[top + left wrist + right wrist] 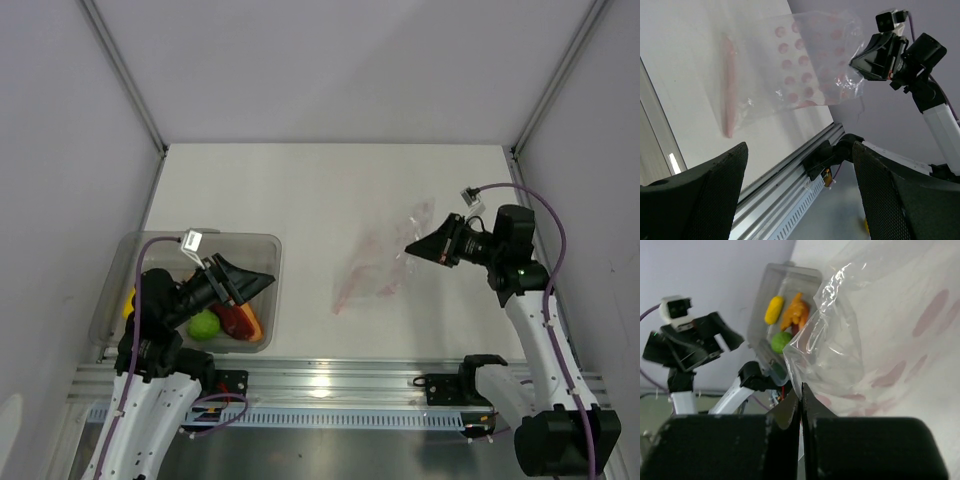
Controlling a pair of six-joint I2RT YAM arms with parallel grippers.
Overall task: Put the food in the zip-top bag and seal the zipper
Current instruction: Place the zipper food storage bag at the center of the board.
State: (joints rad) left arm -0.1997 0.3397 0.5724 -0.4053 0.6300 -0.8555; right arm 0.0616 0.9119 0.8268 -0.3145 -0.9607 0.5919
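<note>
The right gripper (411, 247) was closed on the right edge of the zip-top bag (372, 265), raised over the right half of the table (300, 190); the zipper (729, 85) lay flat toward the bin (150, 245). The left gripper (258, 283) hung open over the food (204, 325) at the near left corner. I think it should lift one piece above the bin wall; the table right beside the bin was free.
</note>
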